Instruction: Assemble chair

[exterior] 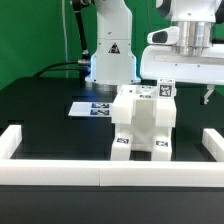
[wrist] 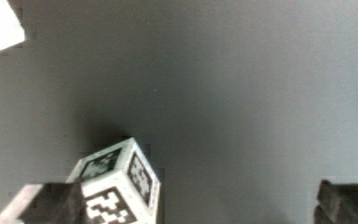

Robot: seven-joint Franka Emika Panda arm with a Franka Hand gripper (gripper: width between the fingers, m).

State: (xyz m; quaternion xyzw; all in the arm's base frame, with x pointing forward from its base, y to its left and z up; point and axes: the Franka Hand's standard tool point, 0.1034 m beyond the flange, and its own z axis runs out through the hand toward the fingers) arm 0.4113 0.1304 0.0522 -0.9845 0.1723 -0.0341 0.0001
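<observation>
The partly built white chair [exterior: 140, 122] stands mid-table, a blocky body with square tags on its front feet and top. My gripper [exterior: 187, 94] hangs above its upper corner on the exterior view's right. A small tagged white block [exterior: 166, 88] at the chair's top sits just by one finger. In the wrist view my gripper [wrist: 197, 205] is open, with its dark fingertips [wrist: 48, 203] far apart. The tagged block [wrist: 119, 180] lies right beside one finger and the rest of the gap is empty. I cannot tell whether that finger touches the block.
The marker board [exterior: 95, 107] lies flat behind the chair near the robot base [exterior: 110, 62]. Long white border rails run along the front [exterior: 110, 172] and at both sides [exterior: 12, 142] [exterior: 212, 142]. The table is black.
</observation>
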